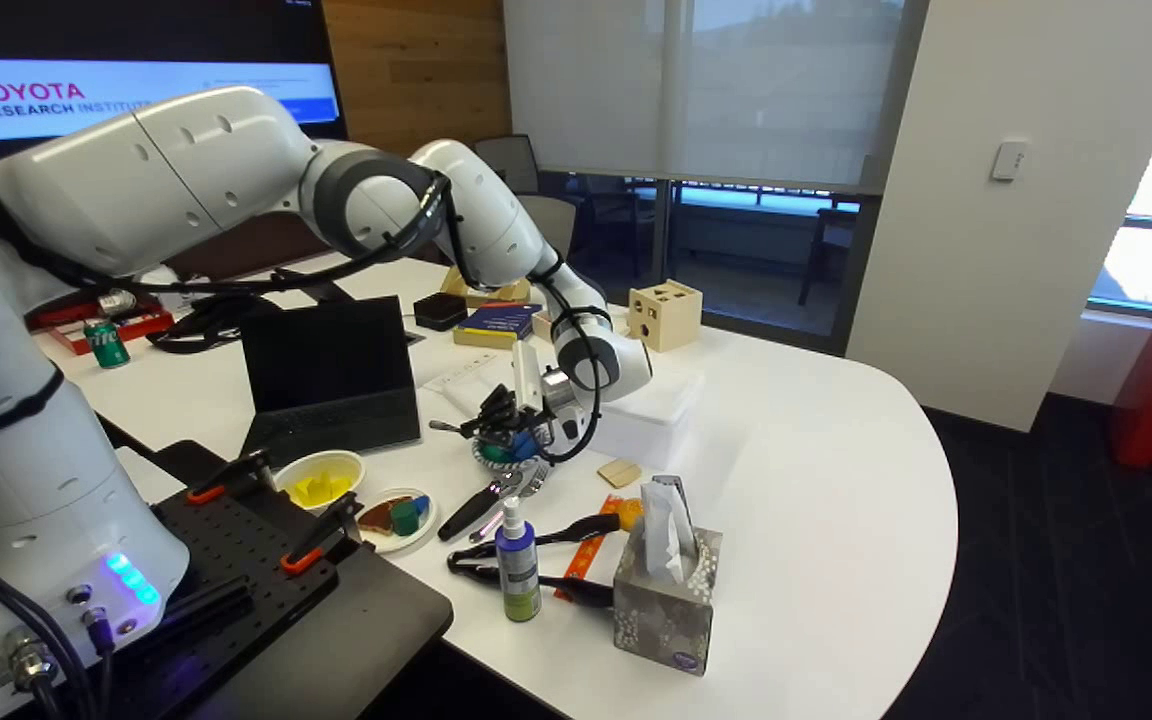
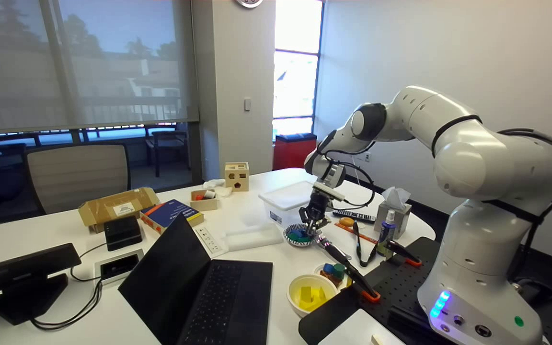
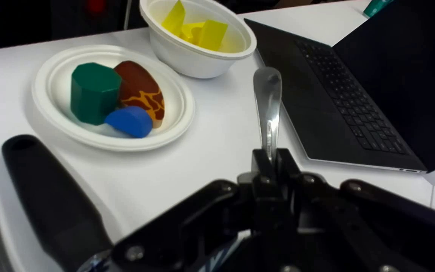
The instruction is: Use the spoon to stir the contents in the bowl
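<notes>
Clasping the spoon (image 3: 267,100), the pincer (image 3: 272,158) hangs with the bowl (image 2: 289,237) just beneath.

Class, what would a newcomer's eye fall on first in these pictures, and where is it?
Probably the big white robot arm, which in an exterior view arches from the picture's right down to a small patterned bowl holding blue and green pieces. In the wrist view, the bright yellow blocks in the white bowl at the top stand out, as does the shiny spoon handle held by the black gripper, near the middle.
</notes>
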Robot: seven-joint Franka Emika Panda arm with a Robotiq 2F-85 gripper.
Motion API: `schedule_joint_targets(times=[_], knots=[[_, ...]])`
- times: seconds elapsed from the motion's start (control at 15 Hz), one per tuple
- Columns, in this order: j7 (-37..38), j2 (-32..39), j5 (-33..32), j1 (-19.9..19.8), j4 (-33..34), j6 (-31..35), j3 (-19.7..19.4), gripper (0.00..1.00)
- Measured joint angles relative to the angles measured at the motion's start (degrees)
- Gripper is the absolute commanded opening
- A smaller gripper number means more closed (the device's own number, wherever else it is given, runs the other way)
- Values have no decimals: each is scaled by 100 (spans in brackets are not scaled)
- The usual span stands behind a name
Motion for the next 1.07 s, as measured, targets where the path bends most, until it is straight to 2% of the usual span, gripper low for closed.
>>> schedule_joint_targets(times=[0.4,1.07], knots=[[4,81,591,17,10,-457,130,2],[194,288,1070,-111,172,-692,16,2]])
